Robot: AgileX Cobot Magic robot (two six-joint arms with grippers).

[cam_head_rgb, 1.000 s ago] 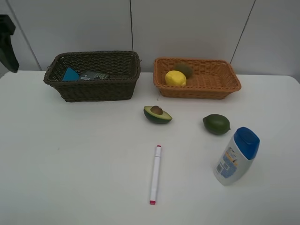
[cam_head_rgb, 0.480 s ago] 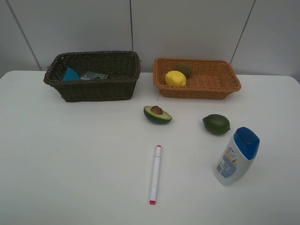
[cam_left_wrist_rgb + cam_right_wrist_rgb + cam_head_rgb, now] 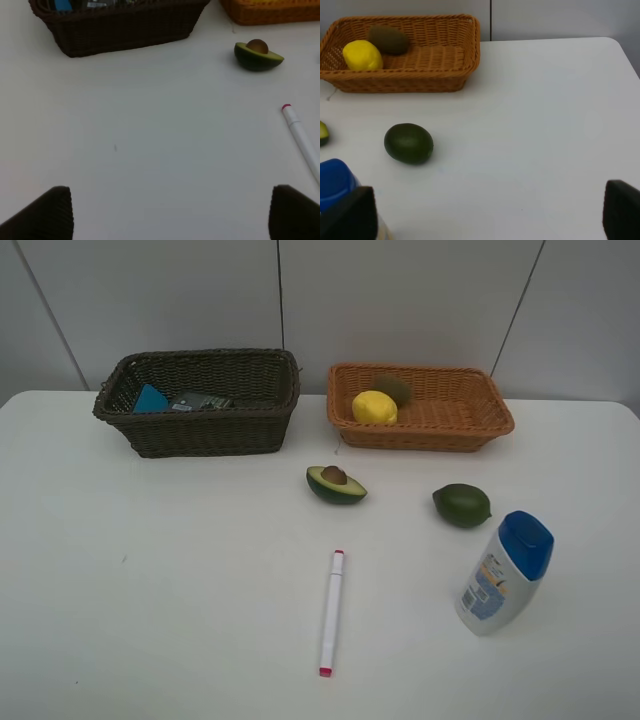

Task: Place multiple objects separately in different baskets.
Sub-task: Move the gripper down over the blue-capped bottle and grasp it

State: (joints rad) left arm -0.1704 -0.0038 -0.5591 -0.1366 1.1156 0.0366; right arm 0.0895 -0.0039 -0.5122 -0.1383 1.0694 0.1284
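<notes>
1. Neither arm shows in the high view. In the wrist views, the left gripper (image 3: 170, 215) and the right gripper (image 3: 485, 215) each have their jaws spread wide with nothing between them.
2. The orange-tan basket (image 3: 470, 430) holds the yellow lemon (image 3: 374, 406) and the brown kiwi (image 3: 394, 387). Just beside it, on the left arm's side, the dark brown basket (image 3: 200, 435) holds the dark rectangular block (image 3: 200, 400) and a blue item (image 3: 150, 398).
3. Four things lie on the white table (image 3: 150, 590) in front of the orange-tan basket.
   - The halved avocado (image 3: 336, 483) is near its front corner on the dark basket's side.
   - The green oval fruit (image 3: 461, 505) is near its front wall.
   - The white blue-capped bottle (image 3: 505, 573) stands farther out, past the fruit.
   - The white pink-tipped marker (image 3: 332, 610) lies farthest out.
4. The green oval fruit lies between the right gripper and the orange-tan basket, so the right arm looks nearer to it. Being oval, it has a long axis to match.
5. The marker's long axis runs roughly toward the baskets. It lies ahead of the left gripper, which would probably need its jaws set across that axis.
</notes>
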